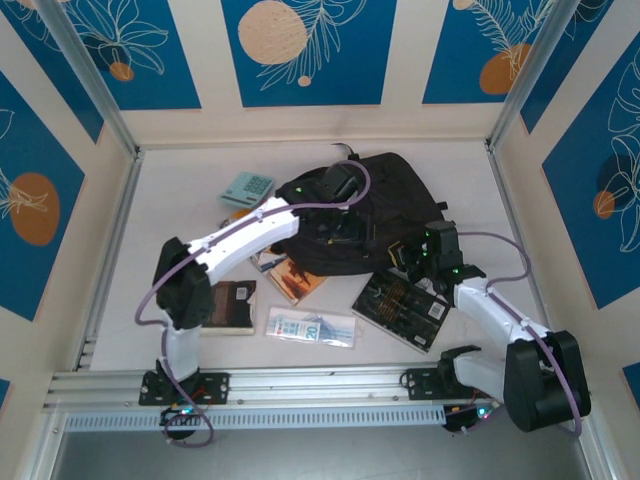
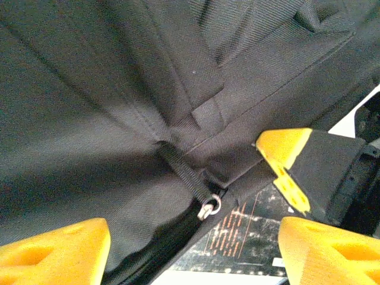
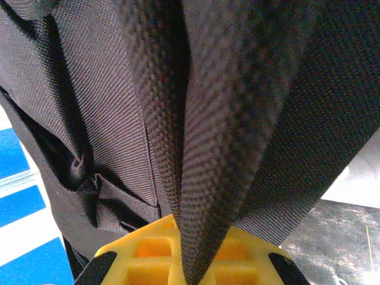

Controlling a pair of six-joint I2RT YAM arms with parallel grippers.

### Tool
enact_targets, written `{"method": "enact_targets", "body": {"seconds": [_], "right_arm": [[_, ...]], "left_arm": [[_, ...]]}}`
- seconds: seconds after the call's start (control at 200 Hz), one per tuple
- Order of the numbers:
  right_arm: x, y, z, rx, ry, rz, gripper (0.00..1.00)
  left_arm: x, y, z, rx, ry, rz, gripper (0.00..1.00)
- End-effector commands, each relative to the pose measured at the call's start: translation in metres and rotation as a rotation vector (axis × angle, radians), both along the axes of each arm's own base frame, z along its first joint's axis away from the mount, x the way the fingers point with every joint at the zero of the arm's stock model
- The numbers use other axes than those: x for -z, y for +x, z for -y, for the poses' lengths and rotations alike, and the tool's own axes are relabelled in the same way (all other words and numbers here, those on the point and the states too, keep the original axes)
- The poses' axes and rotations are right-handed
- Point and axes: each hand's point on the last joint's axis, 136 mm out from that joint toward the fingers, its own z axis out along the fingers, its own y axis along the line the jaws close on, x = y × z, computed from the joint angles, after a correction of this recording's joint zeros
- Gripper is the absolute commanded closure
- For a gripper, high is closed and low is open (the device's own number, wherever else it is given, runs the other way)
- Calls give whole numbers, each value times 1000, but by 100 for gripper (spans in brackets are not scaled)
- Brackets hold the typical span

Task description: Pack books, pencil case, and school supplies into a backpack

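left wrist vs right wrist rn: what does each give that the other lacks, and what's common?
Left wrist: the zipper pull with its metal ring, and the left gripper open over it, holding nothing.
Right wrist: a fold of the backpack running straight down into the shut right gripper, plus a blue wall panel at the left.
Both: black backpack fabric up close, and yellow parts of the right gripper.

White table; blue wall panels printed with leaves and orange discs; metal rail nearest.
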Motion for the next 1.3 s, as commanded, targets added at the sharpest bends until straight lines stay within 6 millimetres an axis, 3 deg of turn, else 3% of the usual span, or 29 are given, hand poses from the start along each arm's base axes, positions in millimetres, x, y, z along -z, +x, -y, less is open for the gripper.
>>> {"method": "enact_targets", "body": {"seconds": [0.0,0.235,0.485,0.63,0.685,0.73,0.855,0.965,1.295], "right_arm": [[-4,-3,-3,-14,25,28,100],[1,-9,-2,-36,-4,22,100],[0,-11,1,-34,-14,34,100],[2,-12,1,-34,-12,38,100],[3,-12,0,-36,-8,35,100],[2,-12,-1,-40,-10,37,100],[3,-13,1,-44,-24,39,100],[4,-13,2,-47,-40,41,100],[4,-12,10,-35,-91,53,100]], "left_arm": [[15,-11,3,100,123,-11,29],[32,2,4,152,301,48,33],[63,5,7,132,365,12,35],[78,2,19,136,345,-26,35],[81,0,22,140,337,-37,41],[83,0,25,141,327,-43,51],[78,-1,30,152,298,-39,84],[69,0,30,153,280,-28,100],[19,14,15,90,170,30,100]]}}
